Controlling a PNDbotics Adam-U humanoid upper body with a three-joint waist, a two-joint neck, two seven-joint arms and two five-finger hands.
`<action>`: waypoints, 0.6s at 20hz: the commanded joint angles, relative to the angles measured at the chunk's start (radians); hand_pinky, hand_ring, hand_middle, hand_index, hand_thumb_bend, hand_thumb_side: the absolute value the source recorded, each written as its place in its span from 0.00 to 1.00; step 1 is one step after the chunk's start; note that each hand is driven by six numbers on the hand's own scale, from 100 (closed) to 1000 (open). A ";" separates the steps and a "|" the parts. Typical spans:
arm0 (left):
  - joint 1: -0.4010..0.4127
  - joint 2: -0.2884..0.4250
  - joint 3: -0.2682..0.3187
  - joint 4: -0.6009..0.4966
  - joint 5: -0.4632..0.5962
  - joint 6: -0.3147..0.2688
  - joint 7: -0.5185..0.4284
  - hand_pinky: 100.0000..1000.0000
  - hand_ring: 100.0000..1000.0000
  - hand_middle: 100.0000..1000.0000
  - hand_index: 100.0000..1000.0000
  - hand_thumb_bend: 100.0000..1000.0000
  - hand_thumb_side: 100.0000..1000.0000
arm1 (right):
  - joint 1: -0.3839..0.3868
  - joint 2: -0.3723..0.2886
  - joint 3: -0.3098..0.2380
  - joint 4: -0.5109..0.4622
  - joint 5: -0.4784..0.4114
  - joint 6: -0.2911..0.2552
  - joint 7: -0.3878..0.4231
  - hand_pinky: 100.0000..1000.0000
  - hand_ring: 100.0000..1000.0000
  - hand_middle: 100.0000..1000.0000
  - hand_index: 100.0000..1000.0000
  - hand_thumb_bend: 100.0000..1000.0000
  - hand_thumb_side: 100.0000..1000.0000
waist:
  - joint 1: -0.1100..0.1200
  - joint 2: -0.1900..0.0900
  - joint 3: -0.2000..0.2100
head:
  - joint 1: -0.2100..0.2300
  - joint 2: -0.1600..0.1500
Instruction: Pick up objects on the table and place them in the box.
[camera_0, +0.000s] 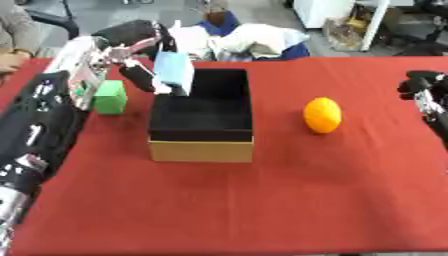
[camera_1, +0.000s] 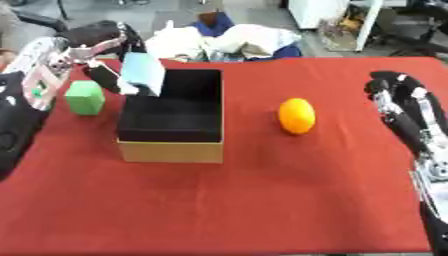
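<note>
**Blue cube held over the box's left wall**

Red tabletop (camera_0: 262, 210) filled the lower frame, bare near the camera. At centre left sat the box (camera_0: 201, 150), tan outside and black inside, nothing visible within it. Over its upper-left corner the left hand (camera_0: 140, 75) had its fingers curled round a pale blue cube, which hung tilted above the box's left wall, partly over the opening. It looked thin and light, likely to flex or slip, so a pinch across its flat faces near one edge suits it. Just left of the box stood a green cube (camera_0: 110, 97), stiff-looking and flat-sided, easy to take by opposite faces. Right of the box, apart from it, lay an orange (camera_0: 322, 115): round, smooth, apt to roll, best wrapped from above across its widest part. At the right edge the right hand (camera_1: 398, 97) rested idle, fingers relaxed and holding nothing.
</note>
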 joint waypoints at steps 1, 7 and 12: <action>-0.012 -0.015 0.012 0.033 -0.041 -0.008 0.036 0.52 0.44 0.44 0.62 0.45 0.23 | -0.017 -0.016 -0.002 -0.011 -0.009 -0.002 0.004 0.64 0.65 0.57 0.74 0.00 0.61 | 0.001 -0.010 -0.004 | 0.006 -0.007; 0.004 -0.027 0.005 0.055 -0.043 -0.038 0.049 0.59 0.55 0.57 0.76 0.48 0.36 | -0.015 -0.015 -0.004 -0.012 -0.010 -0.001 0.003 0.64 0.65 0.56 0.74 0.00 0.62 | 0.002 -0.009 -0.006 | 0.001 -0.007; 0.001 0.020 -0.014 0.001 0.032 -0.063 -0.052 0.71 0.71 0.74 0.86 0.62 0.66 | -0.009 -0.017 -0.008 -0.010 -0.010 0.000 0.000 0.64 0.65 0.56 0.74 0.00 0.62 | 0.003 -0.013 0.002 | -0.004 -0.003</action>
